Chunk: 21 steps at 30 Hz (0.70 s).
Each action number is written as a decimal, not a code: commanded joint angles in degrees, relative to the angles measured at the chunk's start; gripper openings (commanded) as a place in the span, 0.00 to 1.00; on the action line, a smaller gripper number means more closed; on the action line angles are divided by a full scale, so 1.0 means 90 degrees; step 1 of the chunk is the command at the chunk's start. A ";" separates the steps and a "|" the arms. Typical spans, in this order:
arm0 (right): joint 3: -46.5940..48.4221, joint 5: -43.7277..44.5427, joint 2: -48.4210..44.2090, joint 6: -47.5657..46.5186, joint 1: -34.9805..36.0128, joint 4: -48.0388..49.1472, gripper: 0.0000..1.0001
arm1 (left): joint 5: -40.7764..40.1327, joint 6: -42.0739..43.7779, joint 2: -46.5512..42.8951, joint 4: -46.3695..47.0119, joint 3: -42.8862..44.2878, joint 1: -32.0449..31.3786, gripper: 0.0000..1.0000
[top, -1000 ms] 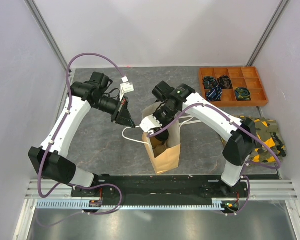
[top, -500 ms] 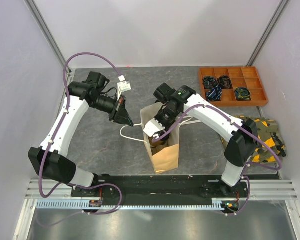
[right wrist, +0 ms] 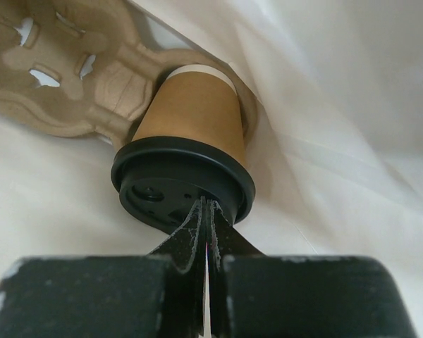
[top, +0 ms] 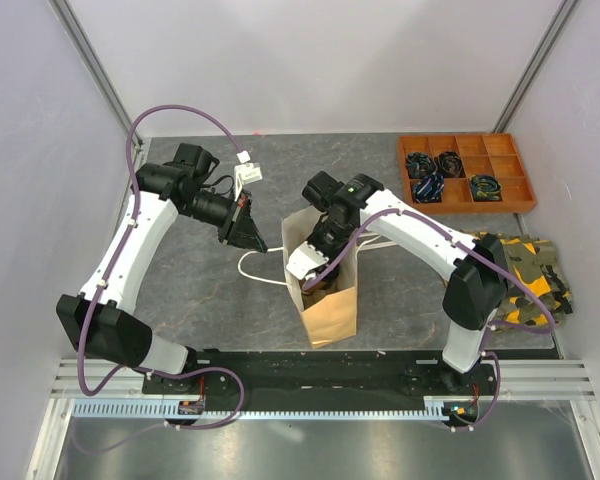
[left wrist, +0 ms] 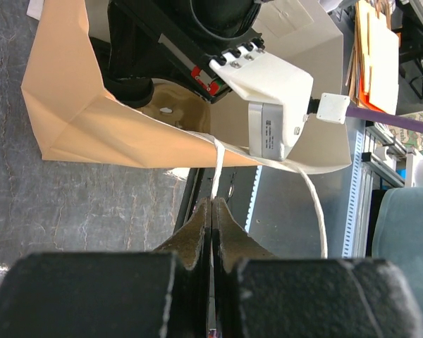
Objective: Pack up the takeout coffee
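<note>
A tan paper cup [right wrist: 190, 113] with a black lid [right wrist: 162, 184] sits tilted in a pocket of the brown pulp carrier [right wrist: 70, 84], inside the white-lined paper bag [right wrist: 338, 105]. My right gripper [right wrist: 206, 205] is shut and empty, just over the lid's near rim. In the top view the right gripper [top: 315, 278] reaches down into the open bag [top: 330, 310], which stands upright. My left gripper [left wrist: 211, 205] is shut on the bag's white handle [left wrist: 217, 165] and holds the bag's mouth open from the left; it shows in the top view [top: 252, 242] too. Other cups are hidden.
An orange compartment tray [top: 465, 172] with dark coiled items stands at the back right. A camouflage cloth [top: 532, 275] lies at the right edge. A white connector [top: 248, 173] hangs on the left arm's cable. The second handle loop [top: 255, 268] lies on the table.
My right gripper has gone a little lower and leftward inside the bag. The bag's mouth has shifted slightly left. The left arm has hardly moved.
</note>
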 commanded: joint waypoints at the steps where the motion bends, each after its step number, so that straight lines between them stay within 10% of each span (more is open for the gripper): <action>1: 0.0114 0.0099 0.0133 -0.0220 0.0045 -0.0172 0.00 | 0.0230 0.0295 0.0084 -0.0440 0.0250 0.0019 0.02; 21: 0.0075 -0.0584 0.0045 0.0025 -0.0043 0.0326 0.02 | 0.0317 0.0217 0.0162 -0.0284 0.0202 0.0029 0.02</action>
